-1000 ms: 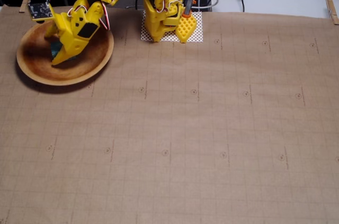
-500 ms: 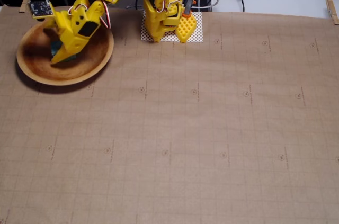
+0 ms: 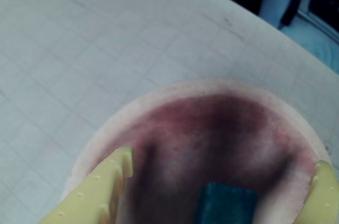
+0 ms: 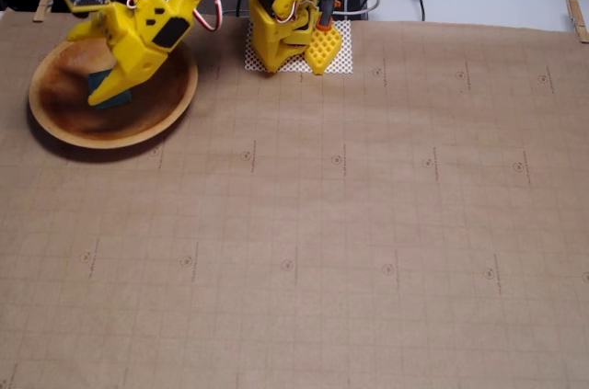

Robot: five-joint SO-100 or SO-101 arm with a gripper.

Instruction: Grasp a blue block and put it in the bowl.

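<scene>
The table point(image 4: 368, 223), covered in gridded brown paper clipped at the edges to keep it flat, fills the fixed view; its tiny printed marks are too small to read. The yellow arm point(image 4: 276, 3) reaches left from its base so the claw point(image 4: 109, 85) hangs inside the bowl point(image 4: 55, 122), right where a drop belongs. The wrist view shows the fingers point(image 3: 100, 192) spread wide, well apart, and the blue block point(image 3: 225, 203) between them, apparently released onto the bowl's floor. No brands or labels visible.
</scene>
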